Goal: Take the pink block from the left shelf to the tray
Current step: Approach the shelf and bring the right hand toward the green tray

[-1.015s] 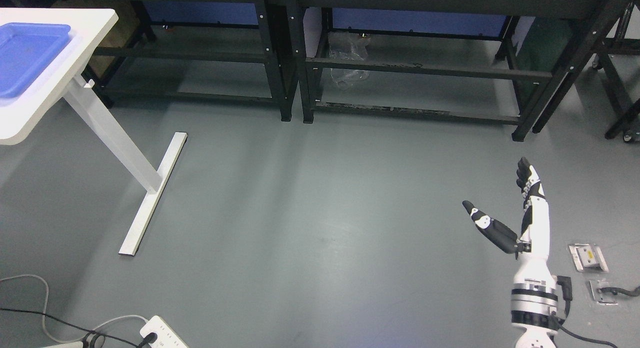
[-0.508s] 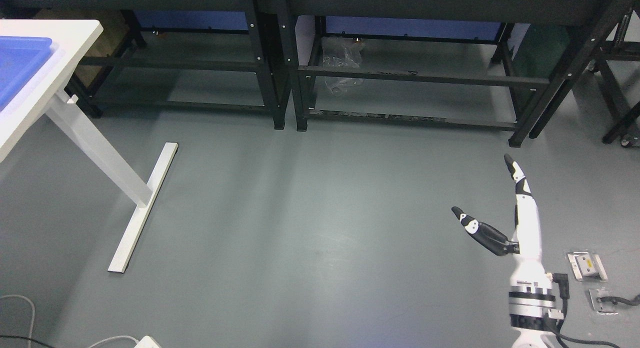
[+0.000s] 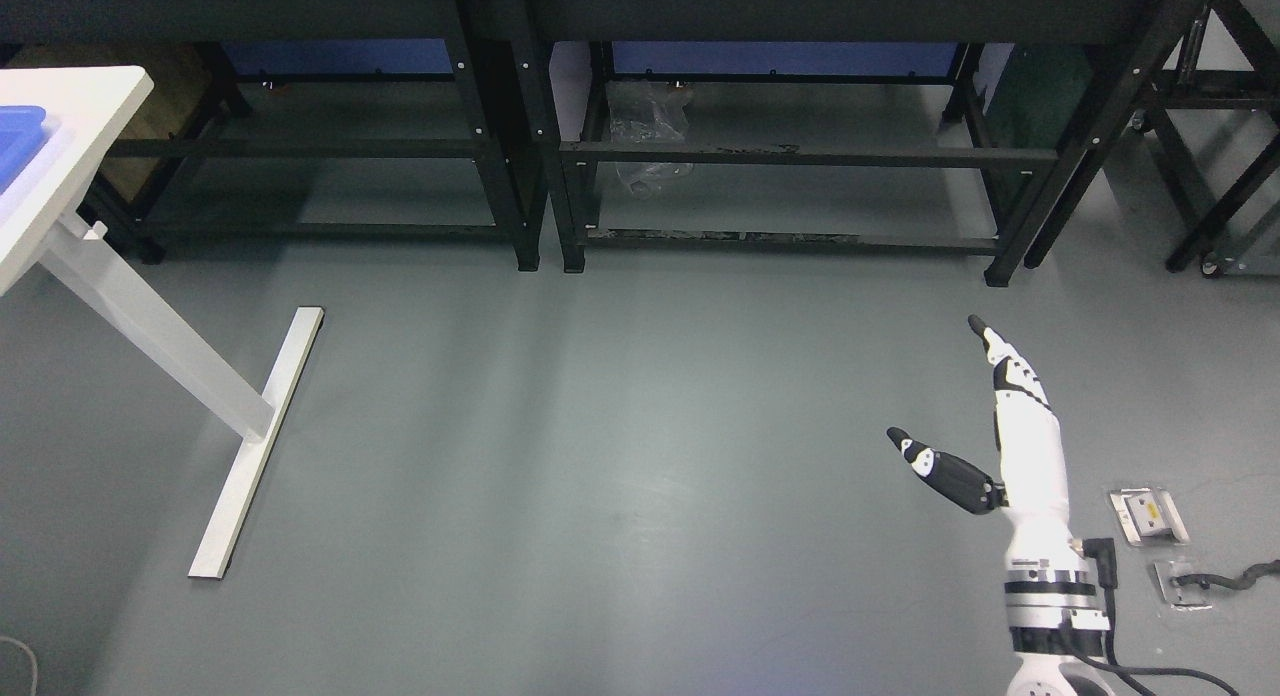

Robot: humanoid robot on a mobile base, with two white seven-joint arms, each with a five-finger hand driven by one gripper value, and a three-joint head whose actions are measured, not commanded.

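My right hand (image 3: 945,396) is raised over the grey floor at the lower right, fingers straight, thumb spread, holding nothing. A corner of the blue tray (image 3: 22,124) shows at the far left edge on the white table (image 3: 85,116). No pink block is visible. The black shelf frames (image 3: 520,126) run along the back, with their legs and rails in view. My left arm is out of the picture.
The table's white leg and foot bar (image 3: 255,446) lie on the floor at left. A crumpled clear plastic bag (image 3: 645,126) sits under the middle shelf. Small metal plates (image 3: 1148,516) and a cable lie at the lower right.
The whole picture has shifted left and down, so the camera has turned right and up; the tray has nearly slid out of view. My right hand stays open with the fingers straighter.
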